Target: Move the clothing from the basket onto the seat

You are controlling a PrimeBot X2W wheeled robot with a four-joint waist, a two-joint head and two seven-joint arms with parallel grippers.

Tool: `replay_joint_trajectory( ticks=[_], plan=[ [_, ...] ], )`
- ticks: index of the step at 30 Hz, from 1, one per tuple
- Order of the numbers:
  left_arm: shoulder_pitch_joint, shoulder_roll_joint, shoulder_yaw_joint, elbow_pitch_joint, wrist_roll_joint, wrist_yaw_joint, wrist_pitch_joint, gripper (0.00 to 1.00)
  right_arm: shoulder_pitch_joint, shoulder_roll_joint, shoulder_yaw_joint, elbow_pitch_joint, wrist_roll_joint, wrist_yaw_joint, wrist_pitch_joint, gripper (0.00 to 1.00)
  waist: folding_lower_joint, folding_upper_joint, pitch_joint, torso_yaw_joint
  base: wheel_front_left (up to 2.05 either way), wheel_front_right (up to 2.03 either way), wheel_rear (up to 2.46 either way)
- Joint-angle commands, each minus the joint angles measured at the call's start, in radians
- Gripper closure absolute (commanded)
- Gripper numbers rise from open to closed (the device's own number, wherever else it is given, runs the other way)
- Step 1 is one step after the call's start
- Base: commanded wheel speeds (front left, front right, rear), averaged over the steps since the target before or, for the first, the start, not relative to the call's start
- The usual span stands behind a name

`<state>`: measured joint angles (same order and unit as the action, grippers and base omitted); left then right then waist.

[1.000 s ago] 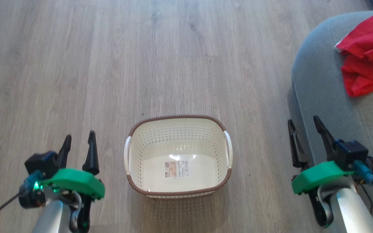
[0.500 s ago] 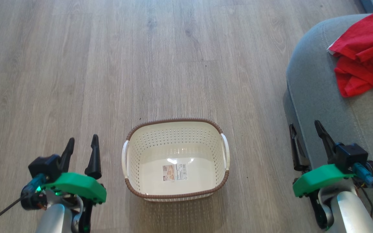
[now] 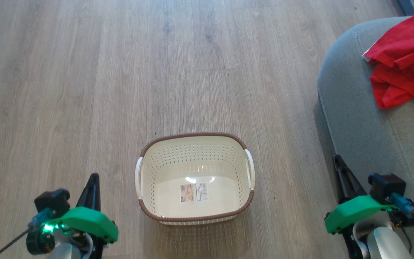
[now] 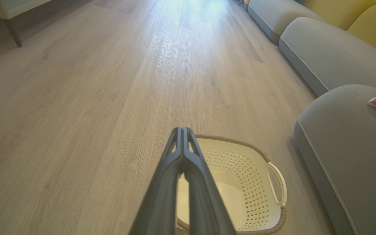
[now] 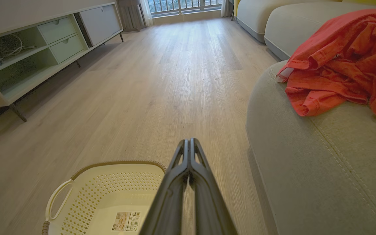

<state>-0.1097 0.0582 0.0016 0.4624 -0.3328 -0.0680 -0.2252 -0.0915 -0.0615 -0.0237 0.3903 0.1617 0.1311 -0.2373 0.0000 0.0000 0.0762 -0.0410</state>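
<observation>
Red clothing (image 3: 404,68), heaped on the seat (image 3: 358,118) near its rounded edge; basket (image 3: 196,136) empty on the floor (image 3: 84,72); left gripper (image 3: 93,178) and right gripper (image 3: 337,160) both closed on nothing; risk: the right gripper, just beside the seat, could snag loose folds and drag them off

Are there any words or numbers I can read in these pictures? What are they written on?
Sticker on the floor of the basket: it has print and a barcode, but all of it is too small and blurred to read.
Red clothing lying on the seat: no word or number shows on the folds that can be seen.
So there is no text here that can be read.
</observation>
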Motion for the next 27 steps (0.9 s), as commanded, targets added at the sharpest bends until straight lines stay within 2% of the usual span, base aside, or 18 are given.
replay_joint_trajectory(
  ticks=[1,27],
  plan=[
    [-0.044,0.003,0.012,-0.035,-0.027,-0.003,0.006,1.0,-0.036,0.001,-0.007,-0.035,0.032,0.0,0.009,1.0,0.0,0.0,-0.001,0.001,0.0,0.0,0.0],
    [-0.03,0.001,0.029,-0.08,-0.305,-0.016,0.076,1.0,-0.029,0.003,-0.023,-0.063,0.345,0.0,0.082,1.0,0.0,0.0,-0.017,0.01,0.0,0.0,0.0]
  ],
)
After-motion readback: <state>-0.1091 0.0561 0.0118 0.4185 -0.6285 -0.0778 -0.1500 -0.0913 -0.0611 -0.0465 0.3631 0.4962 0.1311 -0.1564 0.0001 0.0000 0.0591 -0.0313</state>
